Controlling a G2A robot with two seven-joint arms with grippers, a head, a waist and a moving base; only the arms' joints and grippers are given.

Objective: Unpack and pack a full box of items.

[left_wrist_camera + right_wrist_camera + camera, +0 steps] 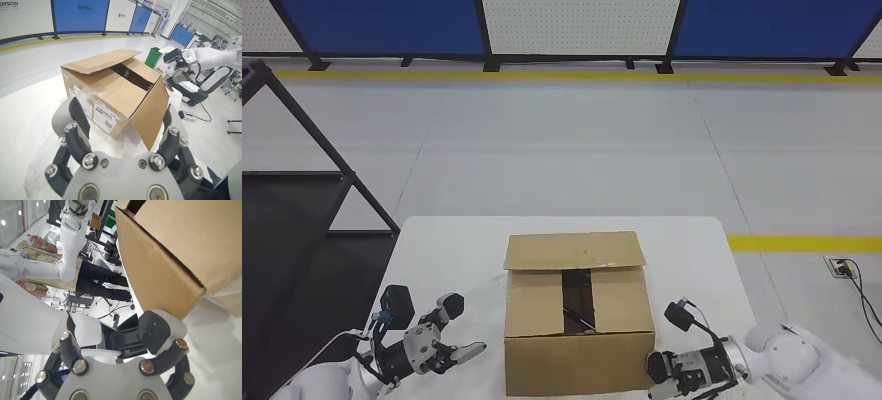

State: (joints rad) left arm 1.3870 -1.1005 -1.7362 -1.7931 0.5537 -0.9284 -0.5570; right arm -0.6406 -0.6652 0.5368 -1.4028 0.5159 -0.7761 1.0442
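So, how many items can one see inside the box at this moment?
1: what looks like a dark bottle top, seen through the gap in the top of the box. More items may be hidden under the cardboard.

Box point(577, 365) contents mostly hidden under flaps point(617, 290); dark item point(126, 73) in the gap too small to identify. Right wrist view crops the box at its edges.

Barcode label point(106, 116) on box point(121, 89); logo print on partition panels point(79, 17).
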